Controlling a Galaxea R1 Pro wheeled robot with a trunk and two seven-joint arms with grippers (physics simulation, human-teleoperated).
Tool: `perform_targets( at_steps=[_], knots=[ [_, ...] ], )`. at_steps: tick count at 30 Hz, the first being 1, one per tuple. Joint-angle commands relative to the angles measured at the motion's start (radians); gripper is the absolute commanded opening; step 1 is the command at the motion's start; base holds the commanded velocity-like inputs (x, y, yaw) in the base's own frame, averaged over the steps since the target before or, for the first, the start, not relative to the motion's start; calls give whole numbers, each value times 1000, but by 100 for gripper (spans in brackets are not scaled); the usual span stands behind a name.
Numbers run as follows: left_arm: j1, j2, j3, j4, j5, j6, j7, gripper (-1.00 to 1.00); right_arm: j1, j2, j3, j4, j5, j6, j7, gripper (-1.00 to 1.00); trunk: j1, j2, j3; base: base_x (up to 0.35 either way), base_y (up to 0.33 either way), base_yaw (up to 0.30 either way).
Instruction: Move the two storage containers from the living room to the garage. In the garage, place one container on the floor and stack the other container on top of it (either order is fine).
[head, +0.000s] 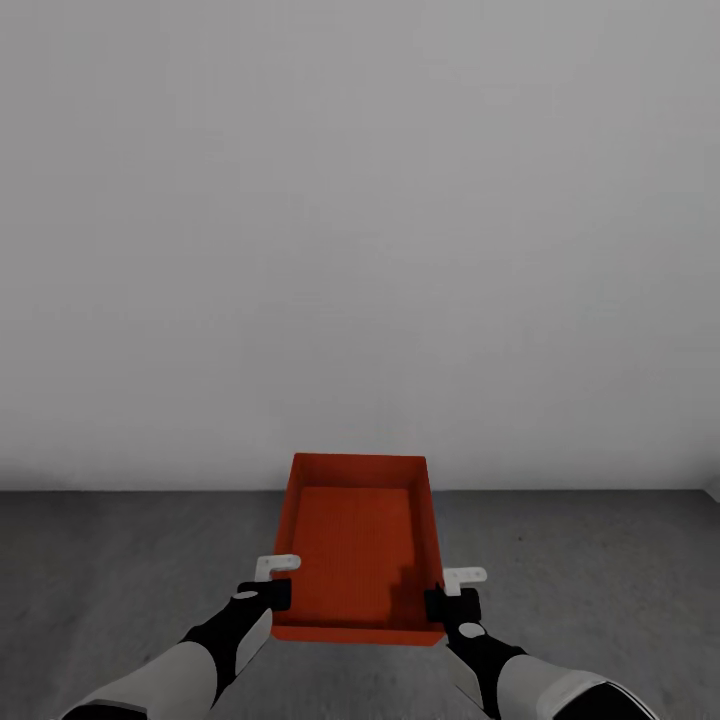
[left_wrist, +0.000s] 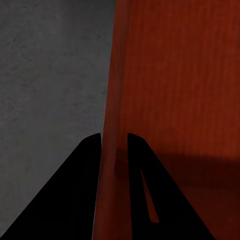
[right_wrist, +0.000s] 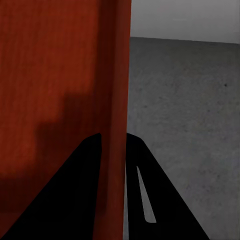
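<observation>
Dark grey rough concrete floor runs up to a plain pale grey wall, so this looks like the garage. An orange-red rectangular topless storage container hangs between both arms above that floor, its long axis pointing away from the robot toward the wall. The left pincer clamps the container's left long wall near the near corner, one finger inside and one outside; the right pincer grips the right long wall the same way. Both arms sit equally near, one on each side. No second container is visible here, so I judge this one goes straight down onto the floor just ahead, kept level
</observation>
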Motion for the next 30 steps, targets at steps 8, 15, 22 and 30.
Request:
perform_targets(
  at_steps=[8, 15, 22, 30],
  knots=[
    [-1, 6, 13, -6, 3, 6, 11, -100, 0, 1, -22, 2, -10, -3, -2, -100, 0, -1, -14, 0, 0, 0],
    [-1, 6, 13, -6, 3, 6, 11, -100, 0, 1, -21, 2, -10, -3, -1, -100, 0, -1, -25, 0, 0, 0],
    [-1, 6, 12, -7, 3, 6, 11, -100, 0, 1, -22, 2, -10, -3, -2, -100, 0, -1, -36, 0, 0, 0],
    [-1, 7, 13, -7, 3, 6, 11, -100, 0, 1, -21, 2, -10, -3, -3, -100, 0, -1, -49, 0, 0, 0]
  ],
)
